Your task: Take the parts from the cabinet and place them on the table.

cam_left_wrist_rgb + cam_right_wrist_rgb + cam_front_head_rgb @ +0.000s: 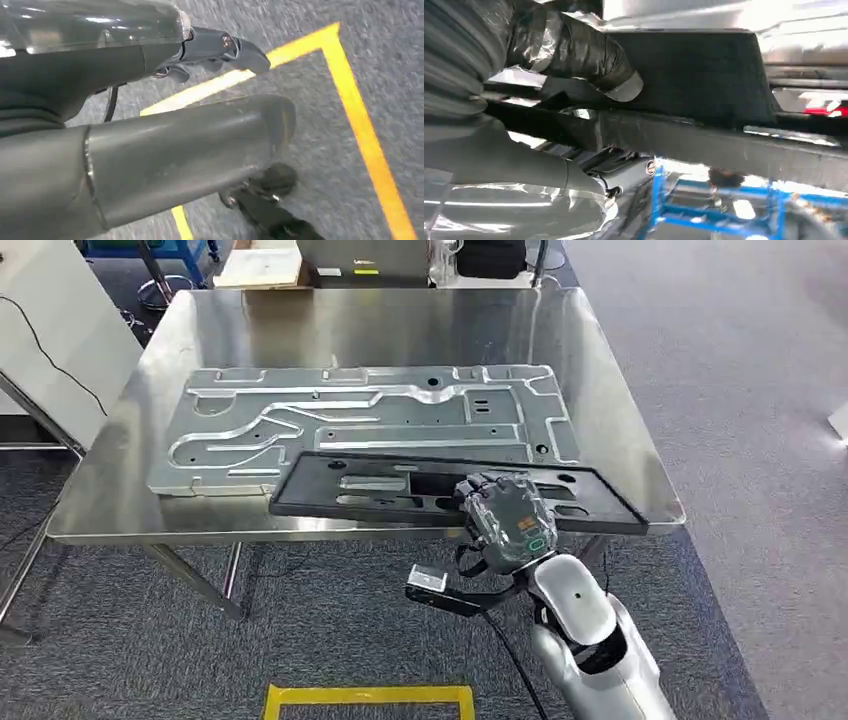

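Grey short-pile carpet [760,390] covers the floor, marked at the bottom centre of the head view with a yellow tape outline [368,697].

The right arm [590,640], a smooth silver shell, rises from the lower right of that frame. Its right hand [508,512] sits at the near edge of the table [620,400], clamped on the black part [400,485]: the fingers lie on top of the part and, in the right wrist view, the taped thumb [584,55] presses its face while the darker fingers [624,170] wrap the opposite side of its rim.

The black part is a long, flat, matte panel with a raised border and several cut-outs. It is held up above the near edge of the table, its right end reaching over the edge.

Just behind it, partly overlapped, lies the sheet-metal panel [380,420], a broad grey stamping with embossed ribs, slots and punched holes. The table is brushed stainless steel on slanted legs.

In the left wrist view, the left hand [165,130] hangs over the carpet, holding nothing, thumb and fingers apart.
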`<act>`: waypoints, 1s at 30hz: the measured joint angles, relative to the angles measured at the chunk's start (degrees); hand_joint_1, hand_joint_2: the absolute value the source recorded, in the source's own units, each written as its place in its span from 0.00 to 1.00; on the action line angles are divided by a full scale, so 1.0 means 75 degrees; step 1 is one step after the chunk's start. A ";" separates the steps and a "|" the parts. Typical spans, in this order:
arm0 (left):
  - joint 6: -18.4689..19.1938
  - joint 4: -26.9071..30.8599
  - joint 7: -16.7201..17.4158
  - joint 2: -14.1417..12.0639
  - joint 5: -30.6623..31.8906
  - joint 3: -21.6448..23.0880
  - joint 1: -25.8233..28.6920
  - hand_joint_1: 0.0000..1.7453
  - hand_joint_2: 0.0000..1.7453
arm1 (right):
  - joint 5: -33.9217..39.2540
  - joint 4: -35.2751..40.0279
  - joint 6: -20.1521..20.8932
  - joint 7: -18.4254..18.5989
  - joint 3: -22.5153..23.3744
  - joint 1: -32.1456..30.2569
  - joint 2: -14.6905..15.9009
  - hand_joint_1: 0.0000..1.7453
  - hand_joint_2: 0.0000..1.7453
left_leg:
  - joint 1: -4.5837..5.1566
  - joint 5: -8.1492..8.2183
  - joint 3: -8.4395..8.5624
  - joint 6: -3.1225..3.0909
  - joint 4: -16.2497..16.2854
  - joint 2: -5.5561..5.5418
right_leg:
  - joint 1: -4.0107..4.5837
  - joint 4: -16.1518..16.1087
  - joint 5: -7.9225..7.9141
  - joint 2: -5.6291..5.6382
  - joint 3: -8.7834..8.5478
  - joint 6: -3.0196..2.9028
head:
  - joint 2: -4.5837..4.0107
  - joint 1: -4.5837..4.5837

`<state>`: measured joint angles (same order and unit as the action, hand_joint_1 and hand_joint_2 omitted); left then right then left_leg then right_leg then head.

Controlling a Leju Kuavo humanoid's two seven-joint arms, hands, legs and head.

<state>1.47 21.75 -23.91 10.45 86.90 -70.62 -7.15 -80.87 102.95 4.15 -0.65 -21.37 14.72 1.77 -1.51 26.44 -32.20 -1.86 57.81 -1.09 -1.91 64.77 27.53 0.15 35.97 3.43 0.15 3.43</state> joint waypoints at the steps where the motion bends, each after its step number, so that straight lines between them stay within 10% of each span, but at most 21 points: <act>1: -0.0018 -0.0074 0.0018 0.0000 -0.0029 0.0032 -0.0066 0.00 0.00 | 0.0006 -0.0106 0.0003 0.0000 -0.0097 0.0112 0.0062 1.00 1.00 | -0.0025 0.0098 0.0105 0.0060 0.0019 -0.0003 | -0.0022 -0.0584 -0.0403 -0.0037 -0.0066 0.0006 | 0.0000 0.0000; 8: -0.0137 -0.0417 0.0018 -0.0085 -0.0120 0.0192 -0.0224 0.00 0.00 | 0.0009 -0.0791 0.0044 0.0117 -0.0383 0.0672 0.0359 1.00 1.00 | -0.0008 0.0443 0.0042 0.0388 0.0344 0.0081 | 0.0064 -0.0886 0.0018 0.0003 -0.0468 -0.0558 | 0.0000 -0.0009; 12: -0.0157 -0.0519 0.0044 -0.0114 -0.0128 0.0277 -0.0202 0.00 0.00 | 0.0041 -0.1134 0.0064 0.0192 -0.0403 0.0832 0.0460 1.00 1.00 | 0.0005 0.0907 -0.1388 0.0377 0.2487 0.0097 | 0.0166 -0.0890 0.0256 -0.0006 -0.0737 -0.0682 | 0.0000 -0.0006; 14: -0.0175 -0.0534 0.0047 -0.0120 -0.0128 0.0303 -0.0151 0.00 0.00 | 0.0061 -0.1268 0.0061 0.0262 -0.0403 0.0826 0.0513 1.00 1.00 | 0.0039 0.0223 -0.1434 0.0291 0.2011 0.0096 | 0.0220 -0.0891 0.0432 0.0027 -0.0977 -0.0684 | 0.0000 -0.0009; 16: -0.0198 -0.0546 0.0032 -0.0140 -0.0128 0.0312 -0.0105 0.00 0.00 | 0.0076 -0.1347 0.0050 0.0312 -0.0397 0.0828 0.0551 1.00 1.00 | 0.0135 -0.0791 -0.1036 0.0106 0.0665 0.0088 | 0.0267 -0.0898 0.0645 0.0040 -0.1263 -0.0675 | 0.0000 -0.0009; 23: -0.0230 -0.0592 -0.0044 -0.0187 -0.0131 0.0391 0.0023 0.00 0.00 | 0.0131 -0.1540 -0.0044 0.0382 -0.0210 0.0738 0.0717 1.00 1.00 | 0.0152 -0.0330 -0.0334 -0.0142 -0.0124 0.0103 | 0.0208 -0.0553 0.0596 0.0023 -0.1214 -0.0360 | 0.0000 -0.0003; 27: -0.0242 -0.0639 -0.0111 -0.0198 -0.0128 0.0452 0.0122 0.00 0.00 | 0.0143 -0.1586 -0.0052 0.0405 -0.0009 0.0584 0.0790 1.00 1.00 | 0.0124 -0.0075 0.0018 -0.0137 -0.0222 0.0081 | 0.0121 0.1137 0.1321 0.0018 0.0141 -0.0205 | 0.0000 -0.0003; 29: -0.0239 -0.0648 -0.0137 -0.0201 -0.0128 0.0475 0.0223 0.00 0.00 | 0.0143 -0.1627 -0.0052 0.0408 0.0131 0.0424 0.0834 1.00 1.00 | 0.0099 0.0097 0.0273 -0.0099 -0.0220 0.0060 | 0.0069 0.0889 0.1044 0.0013 0.0354 -0.0175 | 0.0000 -0.0006; 30: -0.0239 -0.0668 -0.0149 -0.0201 -0.0125 0.0481 0.0264 0.00 0.00 | 0.0143 -0.1639 -0.0055 0.0408 0.0183 0.0367 0.0854 1.00 1.00 | 0.0078 0.0202 0.0425 -0.0053 -0.0219 0.0060 | 0.0046 0.0365 0.0577 -0.0001 0.0296 -0.0172 | 0.0000 -0.0006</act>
<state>-0.33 16.74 -25.03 8.94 85.96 -67.01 -5.17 -79.80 90.66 3.74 2.40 -20.00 17.47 8.18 -0.93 27.96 -29.01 -2.25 56.16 -0.64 -1.57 67.51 31.85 0.14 38.19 2.14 0.15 3.39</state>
